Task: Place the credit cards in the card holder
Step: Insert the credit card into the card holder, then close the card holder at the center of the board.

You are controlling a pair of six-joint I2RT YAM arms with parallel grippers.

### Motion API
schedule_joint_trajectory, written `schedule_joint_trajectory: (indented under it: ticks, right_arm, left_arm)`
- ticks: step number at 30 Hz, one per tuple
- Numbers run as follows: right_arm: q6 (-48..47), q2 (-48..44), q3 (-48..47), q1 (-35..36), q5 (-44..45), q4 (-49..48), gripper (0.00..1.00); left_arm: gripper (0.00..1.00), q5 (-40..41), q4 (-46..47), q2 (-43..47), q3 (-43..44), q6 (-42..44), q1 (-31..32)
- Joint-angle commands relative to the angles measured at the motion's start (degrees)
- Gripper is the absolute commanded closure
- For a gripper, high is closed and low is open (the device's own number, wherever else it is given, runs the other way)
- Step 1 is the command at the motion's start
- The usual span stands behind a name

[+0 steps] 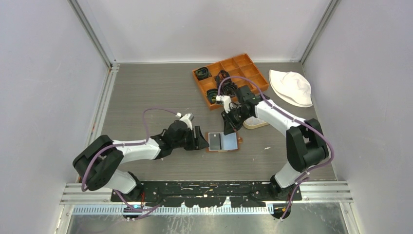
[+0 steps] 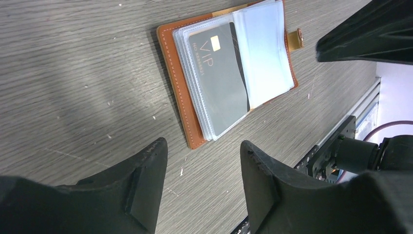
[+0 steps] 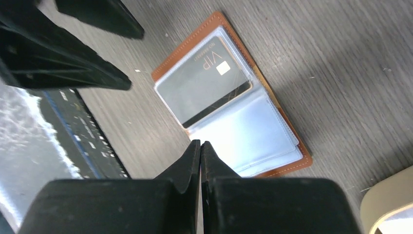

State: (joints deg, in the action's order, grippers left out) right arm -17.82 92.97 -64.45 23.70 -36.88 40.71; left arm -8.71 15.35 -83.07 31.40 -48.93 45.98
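Two claws attend one open card holder (image 1: 223, 142), which lies flat on the counter (image 1: 146, 97) between the arms, leather down and clear sleeves (image 2: 265, 48) up. Just left of the card holder, the left claw (image 1: 200, 138) sits low with its fingers (image 2: 146, 175) spread wide and nothing between them, aimed at the holder's near edge. From that pose, it looks placed to pin or steady the leather cover so the pages do not shift.

On the card holder's left half, a black credit card (image 2: 219, 73) marked VIP appears to sit inside the top sleeve, squared to the stitching, so at least one card seems stowed. The right half shows only pale, empty-looking plastic, and no other card is visible in any view.

Just behind the card holder's right half, the right claw (image 1: 228, 127) hangs with its fingers (image 3: 187, 165) pressed together, gripping nothing that I can see. Tips shut like that suit nudging a card deeper or flattening a sleeve.

Well behind the card holder and a little right stands an orange box (image 1: 231, 78). Right of the card holder, partly under that arm, lies a beige tray (image 1: 255, 124), and farther right and back rests a white hat (image 1: 291, 87).
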Motion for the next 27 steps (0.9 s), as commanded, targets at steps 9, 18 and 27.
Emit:
schedule_joint_trajectory:
  ticks: [9, 18, 27]
  right_arm:
    - [-6.2, 7.5, -0.2, 10.1, 19.6, -5.2, 0.96]
    - [-5.5, 10.7, -1.9, 11.0, 19.0, -3.1, 0.97]
    - [-3.6, 13.8, -4.0, 9.7, 12.9, -0.7, 0.97]
  left_arm:
    - [0.35, -0.3, 11.9, -3.4, -4.1, -4.6, -2.4]
    - [0.35, -1.0, 13.9, -10.2, -2.1, -5.5, -4.2]
    - [0.36, -6.8, 18.9, -16.0, -0.2, -0.7, -7.6]
